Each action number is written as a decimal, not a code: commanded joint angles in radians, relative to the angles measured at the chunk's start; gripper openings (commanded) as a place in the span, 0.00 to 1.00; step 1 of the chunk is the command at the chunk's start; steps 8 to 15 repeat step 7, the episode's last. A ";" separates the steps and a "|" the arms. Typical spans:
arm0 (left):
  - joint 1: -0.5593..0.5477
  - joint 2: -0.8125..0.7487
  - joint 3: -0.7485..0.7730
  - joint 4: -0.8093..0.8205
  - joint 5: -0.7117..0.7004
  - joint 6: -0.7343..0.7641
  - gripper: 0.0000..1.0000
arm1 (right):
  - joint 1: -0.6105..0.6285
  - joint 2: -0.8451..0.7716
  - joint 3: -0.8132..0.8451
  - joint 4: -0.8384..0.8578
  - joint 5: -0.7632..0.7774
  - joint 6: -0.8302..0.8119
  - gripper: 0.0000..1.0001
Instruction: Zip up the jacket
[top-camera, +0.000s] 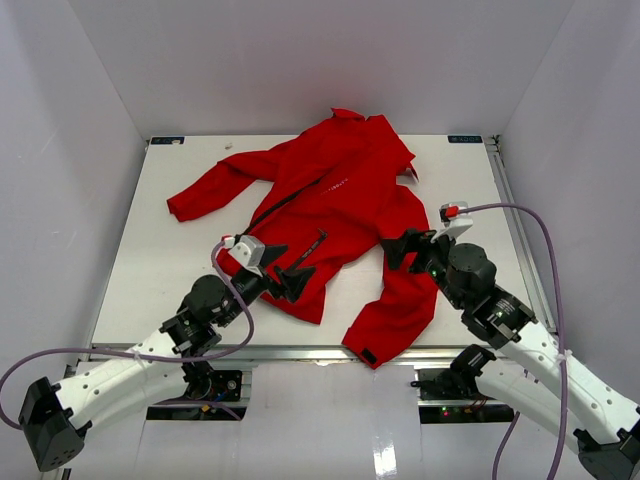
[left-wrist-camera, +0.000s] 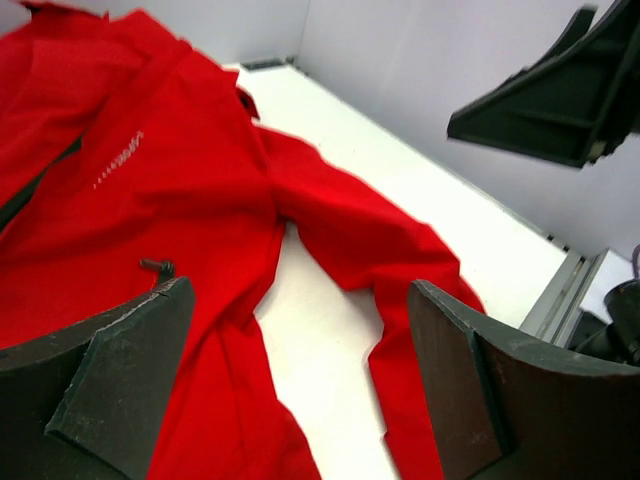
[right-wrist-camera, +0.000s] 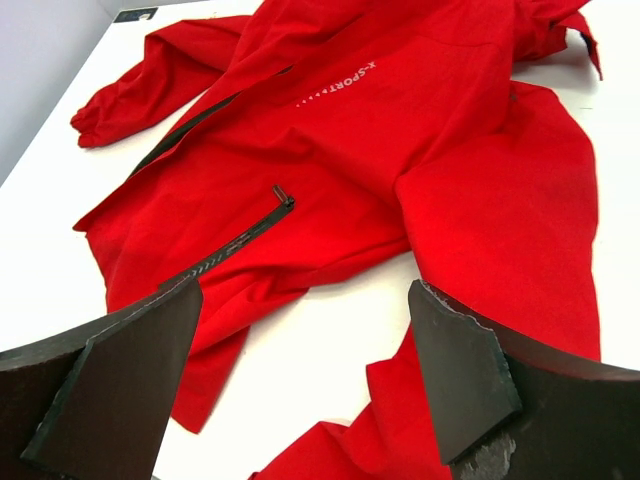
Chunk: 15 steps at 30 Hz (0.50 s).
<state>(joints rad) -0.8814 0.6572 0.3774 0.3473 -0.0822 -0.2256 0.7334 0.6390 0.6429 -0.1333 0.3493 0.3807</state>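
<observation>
**Jacket spread on table, both grippers wide open**

The red jacket (top-camera: 345, 205) is laid flat across the middle of the white table (top-camera: 150, 270), with its collar (top-camera: 350, 118) toward the far edge. The far sleeve (top-camera: 205, 195) is stretched out to the left. The near sleeve (top-camera: 400, 300) is run down the right side, and its cuff (top-camera: 372, 352) is seen at the near edge of the table. A dark zipper (top-camera: 268, 212) is seen along the left part of the front. White lettering (right-wrist-camera: 335, 85) is shown on the chest, and a dark pocket zip (right-wrist-camera: 235, 238) is set slantwise below it.

The left gripper (top-camera: 288, 270) is held over the near left hem of the jacket, its jaws spread wide and closed on nothing; the fabric is not touched. The right gripper (top-camera: 405, 246) is held over the top of the near sleeve, just right of the body, its jaws likewise spread wide and gripping nothing. The two grippers are kept well apart, with the lower front of the jacket between them
</observation>
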 joint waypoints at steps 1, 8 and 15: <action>-0.005 -0.014 -0.015 0.045 -0.006 0.011 0.98 | 0.003 -0.042 -0.011 0.001 0.042 -0.030 0.90; -0.004 -0.001 -0.004 0.030 -0.024 0.026 0.98 | 0.003 -0.055 -0.015 -0.006 0.044 -0.028 0.90; -0.004 -0.001 -0.004 0.030 -0.024 0.026 0.98 | 0.003 -0.055 -0.015 -0.006 0.044 -0.028 0.90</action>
